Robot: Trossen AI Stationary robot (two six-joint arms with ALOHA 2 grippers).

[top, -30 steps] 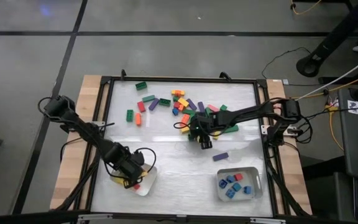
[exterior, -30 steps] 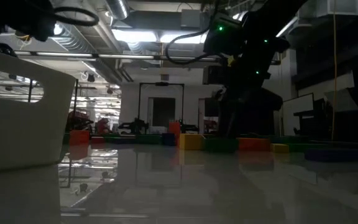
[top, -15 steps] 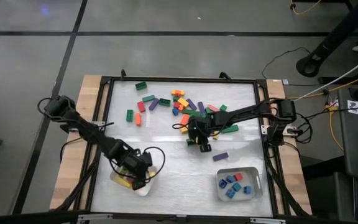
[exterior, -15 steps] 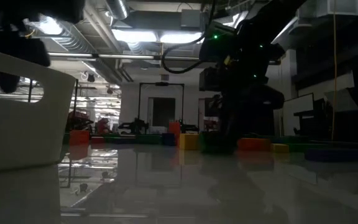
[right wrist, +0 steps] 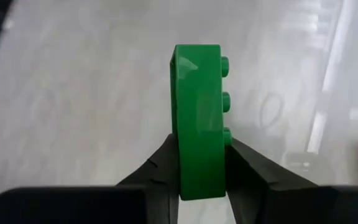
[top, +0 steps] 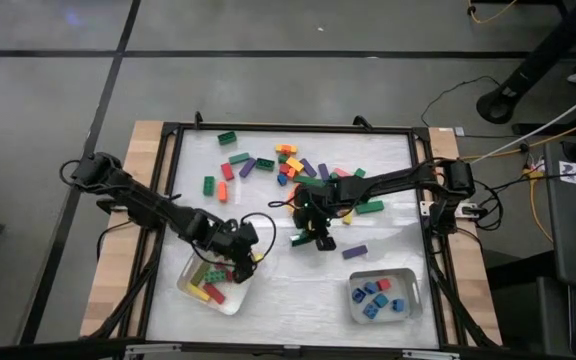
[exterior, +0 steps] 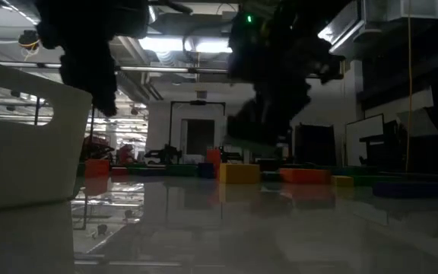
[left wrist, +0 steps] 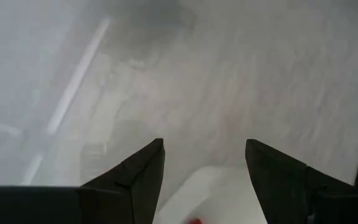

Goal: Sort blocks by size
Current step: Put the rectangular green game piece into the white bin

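Two trays on table, loose blocks (top: 298,165) piled beyond right fingers. Right gripper (right wrist: 202,163) clamped on long green block (right wrist: 199,118), held on edge between the fingers, studs facing sideways, lifted clear of table; same block seen under the fingers in high view (top: 302,240). Left gripper (left wrist: 204,163) fingers spread wide, empty, hovering just over rim of left tray (top: 226,303), long yellow, green and red blocks inside. Right tray (top: 413,296) holds short blue and red ones, so green long block judged to belong in left tray. To do the carry well: keep squeeze steady, block sticks out well past fingertips so could pivot if swung fast; travel level across table toward left tray; wait for left arm to clear the tray rim or collision likely; lower inside walls before letting go, avoid dropping from height so piece doesn't bounce out.
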